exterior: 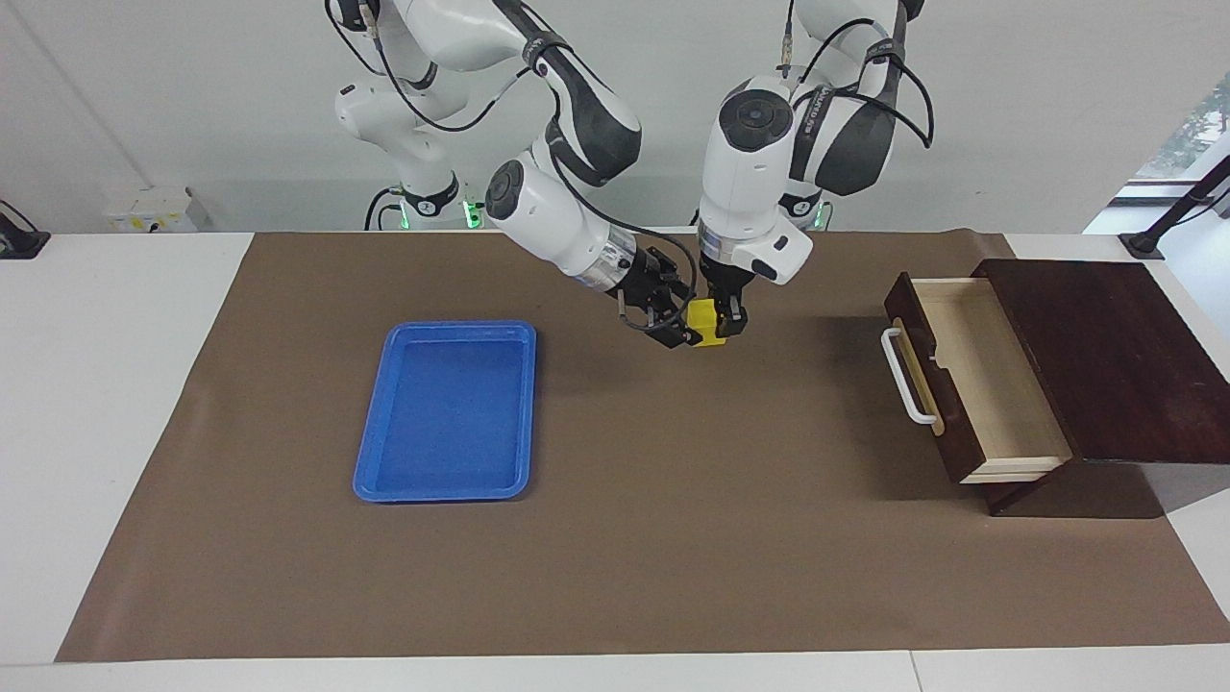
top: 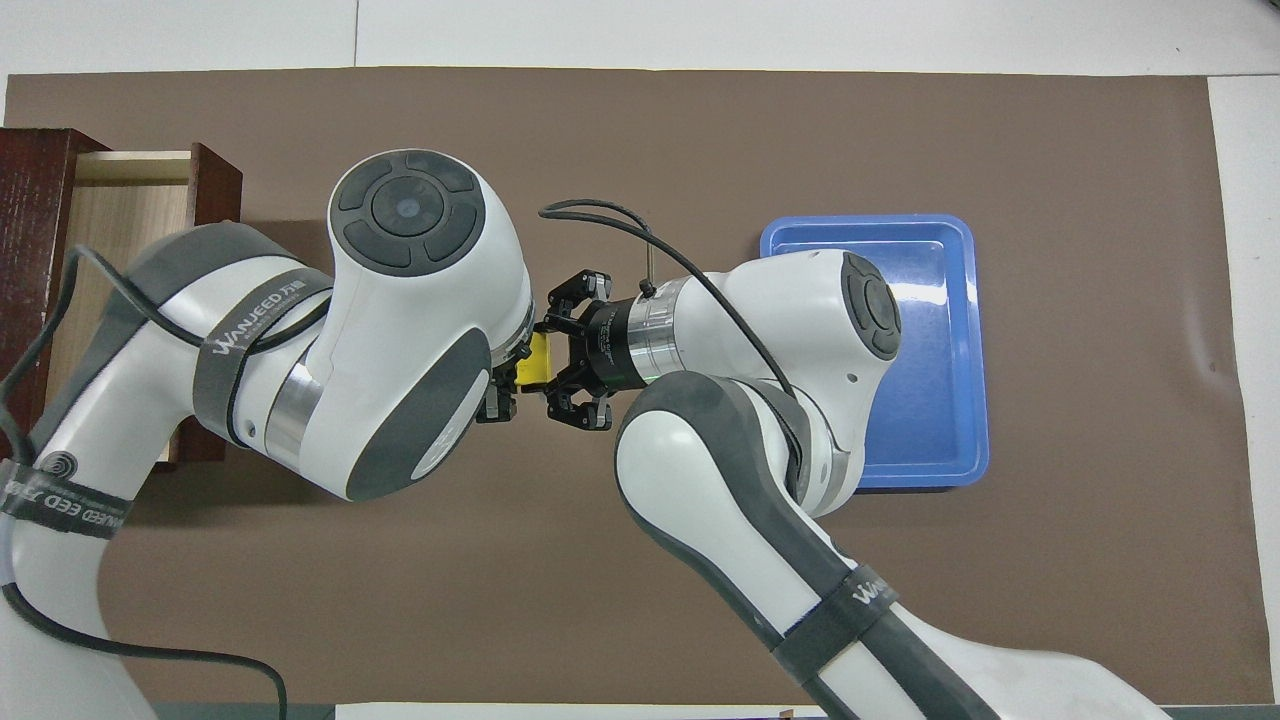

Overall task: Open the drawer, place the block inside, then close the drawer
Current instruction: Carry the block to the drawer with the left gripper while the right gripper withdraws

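Facing view: block [exterior: 707, 322] aloft mid-tabletop, left claw [exterior: 724, 323] and right claw [exterior: 673, 325] both touching it; which one grips, cannot tell. Drawer [exterior: 980, 375] open, empty.
Overhead view: block [top: 533, 360] between claws. Looks like a handover.

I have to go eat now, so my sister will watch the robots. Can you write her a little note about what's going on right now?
Both grippers meet at the yellow block in the air over the middle of the brown mat.
Left gripper: points down, fingers around the block.
Right gripper: comes in from the side, also at the block. Which one really carries it I cannot tell; it looks like a handover.
Drawer: pulled open, nothing in it, at the left arm's end of the table.
Blue tray: has nothing in it.
Done: drawer opened, block lifted.
Left: put block in drawer, push drawer shut.
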Controlling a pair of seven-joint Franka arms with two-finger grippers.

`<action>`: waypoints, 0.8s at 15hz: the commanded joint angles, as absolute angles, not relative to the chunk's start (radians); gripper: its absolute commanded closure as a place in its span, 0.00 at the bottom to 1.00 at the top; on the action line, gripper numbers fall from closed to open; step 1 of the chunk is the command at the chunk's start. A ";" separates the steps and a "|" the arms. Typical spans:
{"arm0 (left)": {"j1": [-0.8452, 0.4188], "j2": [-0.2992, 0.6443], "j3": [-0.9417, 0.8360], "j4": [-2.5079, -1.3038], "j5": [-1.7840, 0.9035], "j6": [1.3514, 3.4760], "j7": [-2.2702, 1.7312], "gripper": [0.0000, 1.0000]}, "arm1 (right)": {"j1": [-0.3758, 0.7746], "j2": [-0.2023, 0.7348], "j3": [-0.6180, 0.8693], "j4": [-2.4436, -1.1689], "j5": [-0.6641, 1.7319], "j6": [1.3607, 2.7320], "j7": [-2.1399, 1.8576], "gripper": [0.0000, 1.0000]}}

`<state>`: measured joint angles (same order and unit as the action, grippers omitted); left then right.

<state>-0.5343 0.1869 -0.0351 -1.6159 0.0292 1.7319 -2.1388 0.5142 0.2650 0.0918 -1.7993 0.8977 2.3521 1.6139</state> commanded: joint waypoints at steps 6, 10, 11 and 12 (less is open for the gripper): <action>-0.254 0.066 -0.032 -1.606 0.032 1.643 -1.788 1.00 | 0.192 0.193 0.080 -1.712 0.637 2.033 1.531 0.00; -0.060 0.078 -0.032 -1.569 0.028 1.612 -1.524 1.00 | 0.055 0.167 0.077 -1.667 0.471 1.807 1.063 0.00; -0.017 0.078 -0.032 -1.568 0.026 1.614 -1.463 1.00 | 0.031 0.155 0.077 -1.667 0.416 1.771 0.925 0.00; 0.030 0.078 -0.032 -1.572 0.022 1.618 -1.409 1.00 | 0.012 0.140 0.077 -1.667 0.376 1.734 0.819 0.00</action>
